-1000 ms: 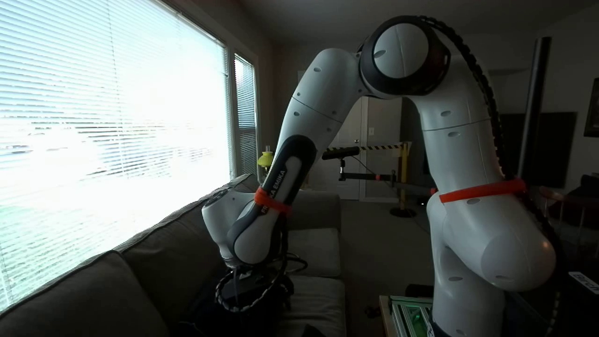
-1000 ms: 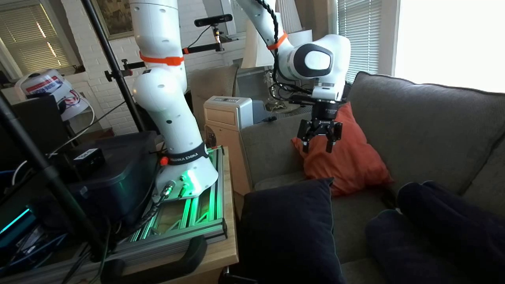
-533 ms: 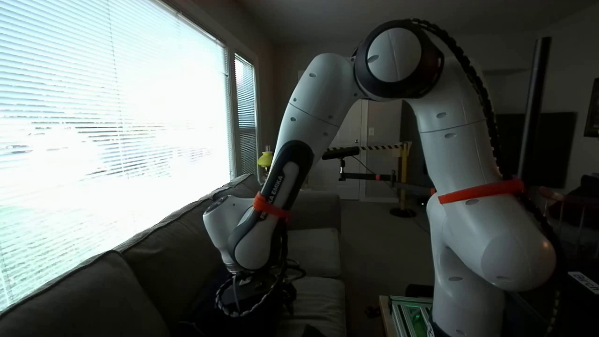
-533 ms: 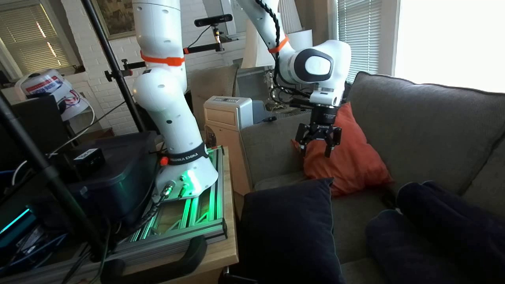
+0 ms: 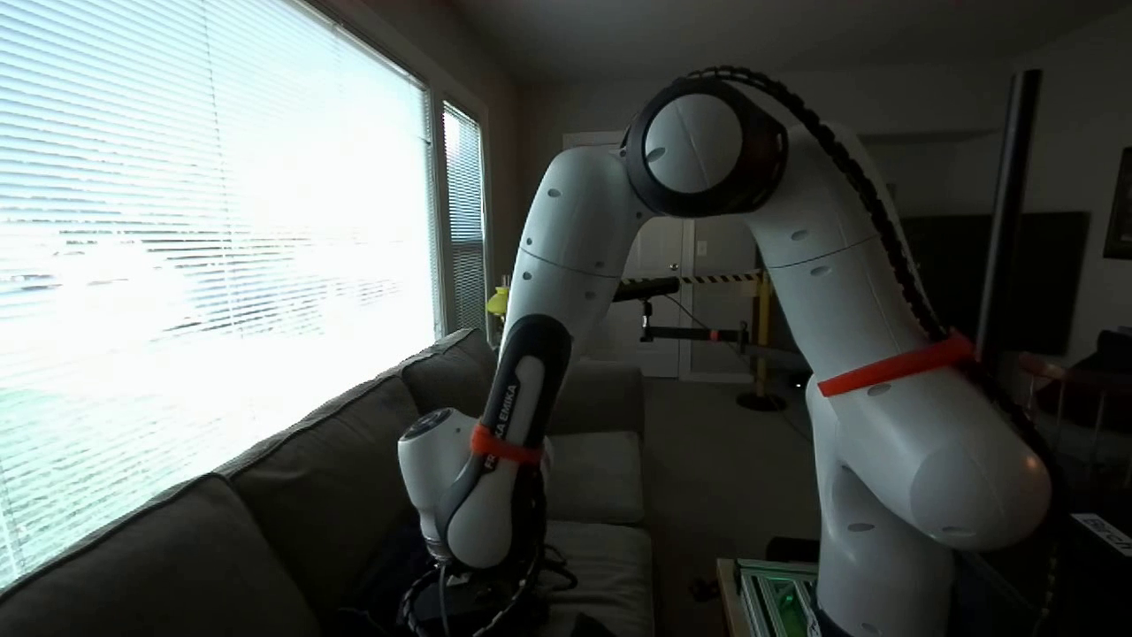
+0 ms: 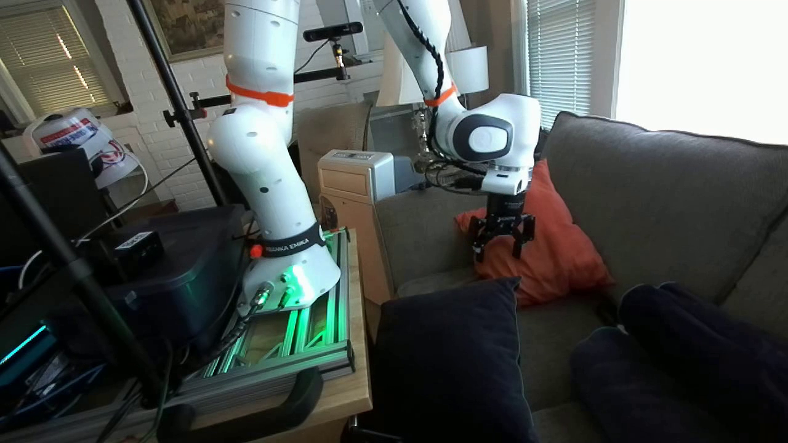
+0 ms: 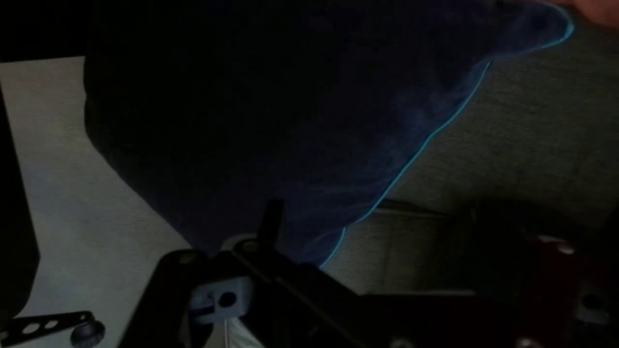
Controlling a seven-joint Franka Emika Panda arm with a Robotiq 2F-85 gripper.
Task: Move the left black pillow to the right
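The black pillow, dark navy with thin teal piping, lies on the sofa's front part in an exterior view (image 6: 449, 357), beside the robot's table. It fills much of the dark wrist view (image 7: 290, 121). My gripper (image 6: 498, 249) points down above the sofa with its fingers apart and nothing between them. In that exterior view it stands in front of the orange pillow, beyond the black pillow's far edge. In the wrist view, the gripper (image 7: 377, 212) has its left finger overlapping the pillow's corner and its right finger over the sofa. Contact cannot be told.
An orange pillow (image 6: 548, 246) leans against the sofa back (image 6: 665, 191). Another dark blue fabric piece (image 6: 695, 351) lies on the sofa at the right. The robot's wooden table (image 6: 357, 381) with a black handle borders the sofa. The sofa arm (image 6: 425, 234) stands behind the gripper.
The arm has come down, and its elbow has dropped and shifted left in an exterior view. The gripper is lower over the sofa and stays open. The pillows have not moved.
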